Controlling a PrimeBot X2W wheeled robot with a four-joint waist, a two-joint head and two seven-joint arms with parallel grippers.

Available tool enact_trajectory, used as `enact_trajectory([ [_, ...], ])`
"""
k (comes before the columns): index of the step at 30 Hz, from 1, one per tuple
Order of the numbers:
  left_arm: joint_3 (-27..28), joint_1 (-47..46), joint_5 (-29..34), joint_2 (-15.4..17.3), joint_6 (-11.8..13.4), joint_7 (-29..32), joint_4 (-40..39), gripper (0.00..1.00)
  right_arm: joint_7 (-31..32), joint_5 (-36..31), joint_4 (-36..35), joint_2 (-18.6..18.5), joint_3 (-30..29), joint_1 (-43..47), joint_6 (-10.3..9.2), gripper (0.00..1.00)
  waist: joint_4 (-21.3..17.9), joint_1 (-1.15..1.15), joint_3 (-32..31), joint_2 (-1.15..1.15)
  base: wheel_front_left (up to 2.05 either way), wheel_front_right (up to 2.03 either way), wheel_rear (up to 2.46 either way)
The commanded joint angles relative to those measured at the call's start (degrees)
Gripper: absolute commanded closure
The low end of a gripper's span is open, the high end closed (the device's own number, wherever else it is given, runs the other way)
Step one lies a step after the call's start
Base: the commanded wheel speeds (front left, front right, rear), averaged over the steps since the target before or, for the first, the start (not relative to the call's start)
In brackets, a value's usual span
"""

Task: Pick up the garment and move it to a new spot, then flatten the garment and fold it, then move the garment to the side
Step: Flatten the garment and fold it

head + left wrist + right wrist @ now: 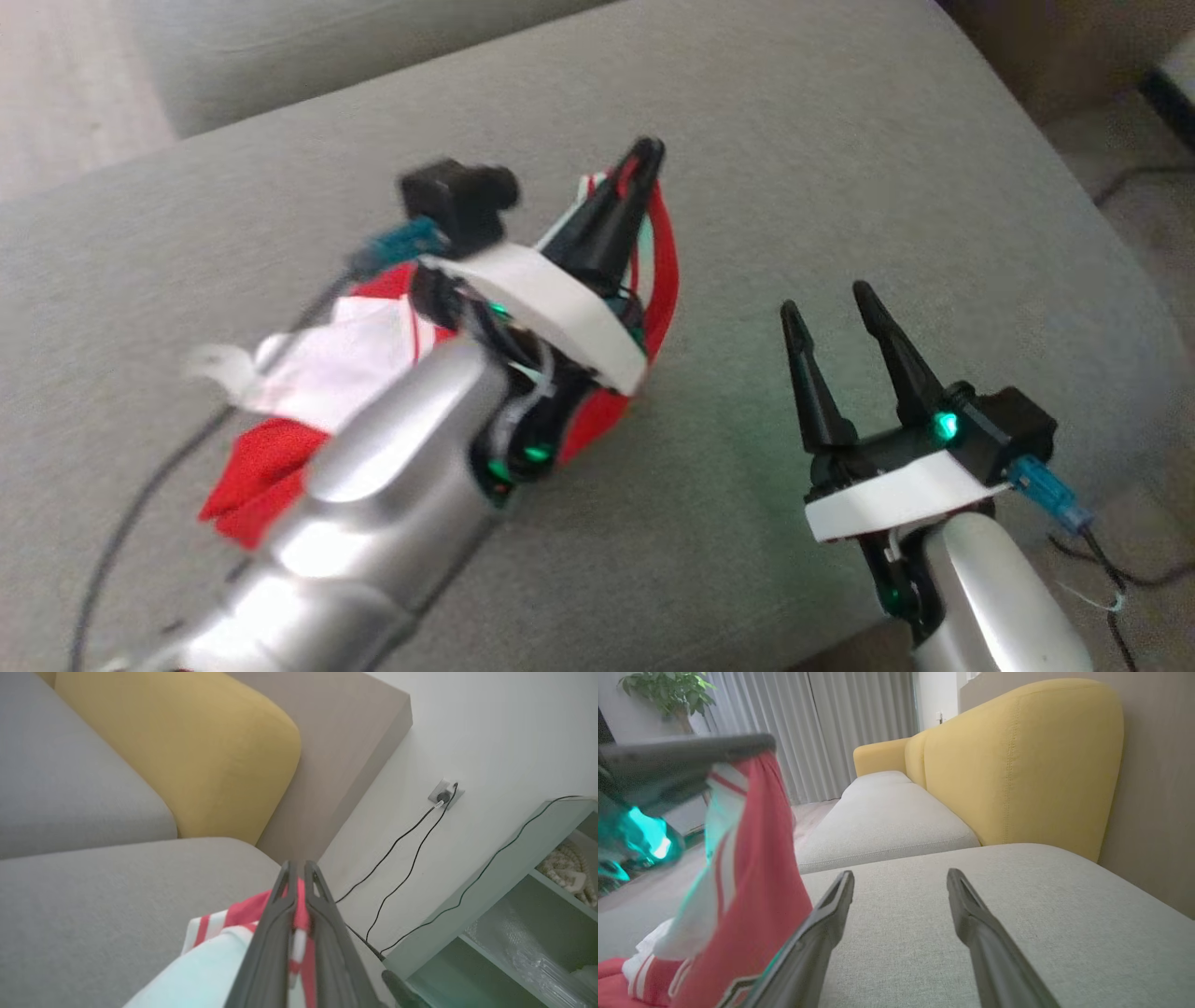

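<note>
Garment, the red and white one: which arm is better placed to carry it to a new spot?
Left. The left hand is shut on the garment, holding part of it up off the grey cushion. The right hand is open and empty, off to the side.

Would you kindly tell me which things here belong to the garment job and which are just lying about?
Job: garment, left gripper shut on it, open right gripper, grey sofa seat.
Lying about: yellow backrest, shelf, plant, curtains.
</note>
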Motion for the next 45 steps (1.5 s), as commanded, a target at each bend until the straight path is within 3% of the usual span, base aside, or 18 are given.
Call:
enact_trajectory([
  [1, 1.8, -2.8, 0.7, 0.0, 0.1, -0.9, -0.8, 1.0, -0.5, 0.4, -2.3, -0.1, 1.4, -2.1, 0.44, 0.0, -2.6, -0.01, 1.7, 0.0, 0.0, 0.0, 0.0],
  [5, -0.3, -3.6, 2.6, -4.1, 0.3, -5.0, 7.7, 1.0, -0.5, 1.5, -3.7, -0.1, 2.8, -2.2, 0.44, 0.0, -5.2, -0.01, 2.6, 0.0, 0.0, 0.0, 0.0],
  [6, -0.6, -3.8, 2.7, -4.7, 0.5, -6.0, 9.6, 0.95, -0.5, 1.7, -3.9, -0.1, 2.9, -2.1, 0.44, 0.0, -5.6, -0.01, 2.8, 0.0, 0.0, 0.0, 0.0],
  [8, -1.8, -4.2, 2.8, -5.4, 0.2, -7.4, 12.7, 0.55, -0.5, 1.9, -4.0, -0.1, 3.1, -1.8, 0.44, 0.0, -6.0, -0.01, 2.9, 0.0, 0.0, 0.0, 0.0],
  [9, -2.6, -4.3, 2.5, -5.7, -0.2, -7.7, 13.7, 0.0, -0.5, 1.9, -4.0, -0.1, 3.1, -1.5, 0.44, 0.0, -6.1, -0.01, 2.9, 0.0, 0.0, 0.0, 0.0],
  [13, -6.9, -4.7, -0.3, -6.0, -1.8, -8.8, 13.3, 0.0, -0.5, 1.5, -3.7, -0.1, 1.5, -0.6, 0.44, 0.0, -4.8, -0.01, 2.3, 0.0, 0.0, 0.0, 0.0],
  [19, -7.5, -4.3, -0.3, -5.2, -0.5, -13.1, 10.0, 0.0, -0.5, 0.2, -3.4, -0.1, -0.4, 0.3, 0.44, 0.0, -1.6, -0.01, 0.1, 0.0, 0.0, 0.0, 0.0],
  [25, -3.9, 1.2, 2.2, 4.5, 4.4, -15.9, 6.6, 0.0, -0.5, -1.4, -3.4, -0.1, -2.2, 1.9, 0.44, 0.0, 1.9, -0.01, -2.1, 0.0, 0.0, 0.0, 0.0],
  [30, 2.9, 10.6, 2.7, 13.8, 9.2, -17.2, 3.3, 0.0, -0.5, -2.5, -3.7, -0.1, -3.1, 2.8, 0.44, 0.0, 3.9, -0.01, -2.8, 0.0, 0.0, 0.0, 0.0],
  [33, 6.9, 16.4, 3.2, 16.9, 10.8, -17.4, 1.6, 0.0, -0.5, -3.2, -3.9, -0.1, -3.5, 3.4, 0.44, 0.0, 5.0, -0.01, -2.9, 0.0, 0.0, 0.0, 0.0],
  [38, 11.7, 23.4, 3.7, 17.5, 10.4, -17.4, 0.4, 0.0, -0.5, -4.0, -3.8, -0.1, -3.9, 3.6, 0.44, 0.0, 6.8, -0.01, -2.5, 0.0, 0.0, 0.0, 0.0],
  [45, 11.4, 23.8, 2.7, 15.3, 7.5, -17.3, 2.9, 0.0, -0.5, -4.2, -3.5, -0.1, -3.1, 2.9, 0.44, 0.0, 7.6, -0.01, -1.8, 0.0, 0.0, 0.0, 0.0],
])
